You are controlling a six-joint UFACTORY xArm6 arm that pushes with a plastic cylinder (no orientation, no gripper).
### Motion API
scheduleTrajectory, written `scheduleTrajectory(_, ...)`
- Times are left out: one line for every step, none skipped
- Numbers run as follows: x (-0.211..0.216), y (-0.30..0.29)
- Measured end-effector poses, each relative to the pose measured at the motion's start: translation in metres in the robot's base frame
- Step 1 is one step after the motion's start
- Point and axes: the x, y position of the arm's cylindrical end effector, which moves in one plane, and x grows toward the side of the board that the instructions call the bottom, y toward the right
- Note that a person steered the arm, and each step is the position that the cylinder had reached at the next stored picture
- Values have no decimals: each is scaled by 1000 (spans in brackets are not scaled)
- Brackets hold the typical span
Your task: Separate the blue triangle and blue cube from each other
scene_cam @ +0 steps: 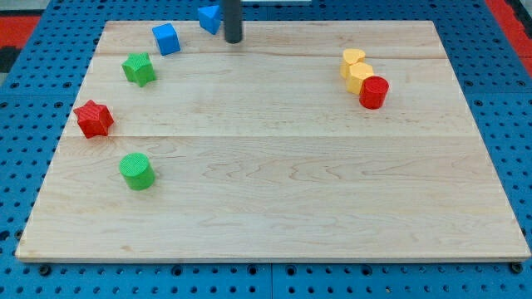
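rod: straight dark cylinder, charcoal-grey to black, plain smooth surface
tip (233,40): blunt rounded lower end, same dark colour as shaft
width: even along visible length, no taper seen
upper part: cut off by view's top edge
markings, cables, screws: cannot tell

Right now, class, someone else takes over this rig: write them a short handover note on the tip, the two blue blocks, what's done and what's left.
My tip sits at the board's top edge, just clear of the right side of the blue triangle.
The blue cube lies just left of the triangle, apart from it by a small gap.
Done: the two no longer touch.
Left: probably widen the gap by pushing one block well away.
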Motion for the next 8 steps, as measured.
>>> scheduleTrajectory(5,-34)
scheduleTrajectory(5,-67)
scheduleTrajectory(-6,-67)
scheduleTrajectory(-23,-70)
scheduleTrajectory(-44,-74)
scheduleTrajectory(-44,-74)
scheduleTrajectory(-43,-61)
scheduleTrajectory(-6,4)
